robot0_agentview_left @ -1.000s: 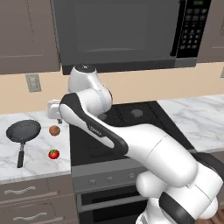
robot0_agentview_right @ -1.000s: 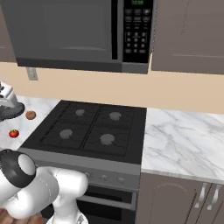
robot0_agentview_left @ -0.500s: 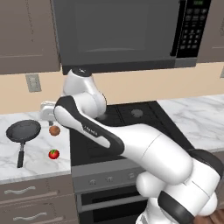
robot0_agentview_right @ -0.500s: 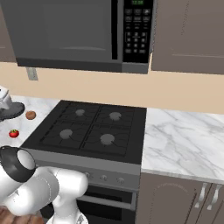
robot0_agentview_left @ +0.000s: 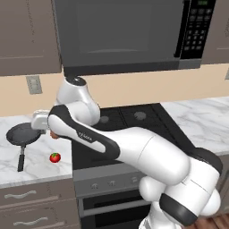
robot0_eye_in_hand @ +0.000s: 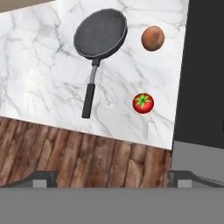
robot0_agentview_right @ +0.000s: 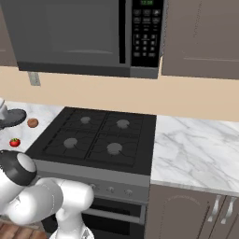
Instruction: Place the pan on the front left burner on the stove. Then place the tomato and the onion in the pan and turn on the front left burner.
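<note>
Marble counter [robot0_eye_in_hand: 39, 74], pan [robot0_eye_in_hand: 100, 33] flat, handle lengthwise toward the front edge, gripper [robot0_eye_in_hand: 112, 177] jaws wide apart above

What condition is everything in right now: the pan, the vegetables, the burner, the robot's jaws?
pan: empty, flat on the marble counter left of the stove.
tomato: loose on the counter, stem up.
onion: loose on the counter beside the pan.
front left burner: bare, no flame.
gripper: jaws wide open, holding nothing.
</note>
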